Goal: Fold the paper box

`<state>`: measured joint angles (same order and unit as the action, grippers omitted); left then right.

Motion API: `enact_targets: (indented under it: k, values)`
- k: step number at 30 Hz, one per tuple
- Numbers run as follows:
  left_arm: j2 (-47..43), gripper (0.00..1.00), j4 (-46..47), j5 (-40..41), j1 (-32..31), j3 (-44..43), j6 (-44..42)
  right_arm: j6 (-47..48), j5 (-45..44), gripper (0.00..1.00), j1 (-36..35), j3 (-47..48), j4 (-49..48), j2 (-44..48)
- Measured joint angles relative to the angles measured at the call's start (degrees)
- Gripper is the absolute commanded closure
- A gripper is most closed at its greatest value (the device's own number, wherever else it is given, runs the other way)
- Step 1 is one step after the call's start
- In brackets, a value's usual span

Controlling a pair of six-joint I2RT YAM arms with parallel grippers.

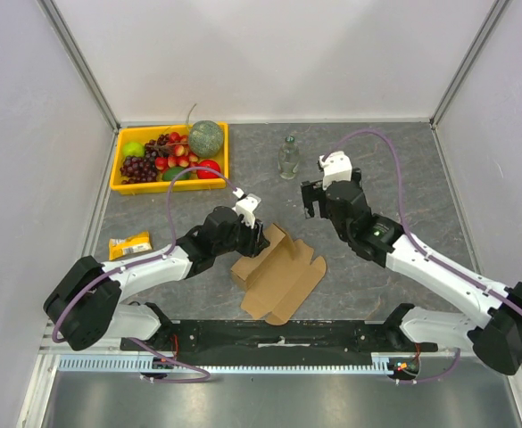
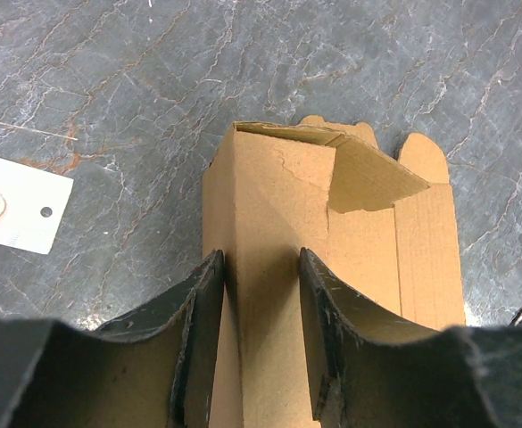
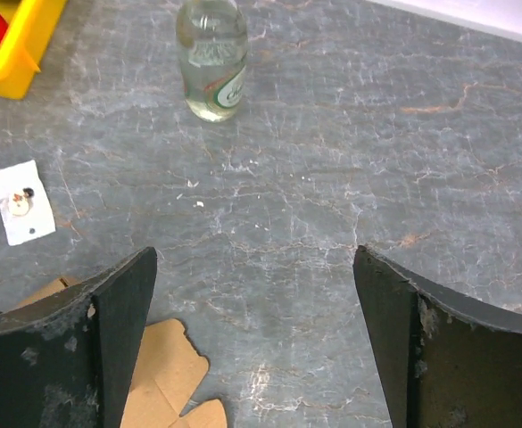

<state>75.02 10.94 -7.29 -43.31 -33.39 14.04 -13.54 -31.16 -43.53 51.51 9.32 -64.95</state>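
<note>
Currently, I am pinching an upright folded wall of the plain brown corrugated cardboard paper box (image 1: 278,272) with the left gripper (image 2: 261,267), its jaws partly closed on the cardboard. The box is lying half-folded on the grey marbled table (image 1: 377,152), between both arms and near their bases. I am holding the right gripper (image 3: 256,259) spread wide, gripping nothing, hovering over bare tabletop near a small clear glass bottle (image 1: 287,158). A yellow plastic fruit tray (image 1: 167,187) is sitting at the far left.
</note>
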Motion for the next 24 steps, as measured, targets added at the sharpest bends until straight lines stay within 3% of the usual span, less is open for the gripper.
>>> enact_targets:
  k: [2,4,8,12,17,24]
  values:
    - [0.00,0.55,0.02,-0.11,0.02,0.00,-0.02,-0.17,-0.07,0.23,0.20,-0.33,0.24,-1.07]
    - [0.00,0.55,0.02,-0.17,0.07,0.00,0.00,-0.20,0.81,0.35,0.20,-0.70,0.46,-2.78]
    - [0.02,0.55,0.02,-0.28,0.11,0.00,0.00,-0.33,4.90,0.51,0.20,-3.04,0.92,-6.19]
    - [0.02,0.55,0.02,-0.28,0.11,0.00,0.00,-0.50,9.46,0.52,0.20,-6.16,0.85,-8.79]
    - [0.00,0.55,0.00,-0.28,0.11,0.00,0.00,-0.57,15.91,0.45,0.20,-10.38,-0.87,-11.50]
    - [-0.11,0.56,-0.09,-0.28,0.11,0.00,0.00,-0.37,26.43,0.44,0.17,-18.03,-12.52,-13.07]
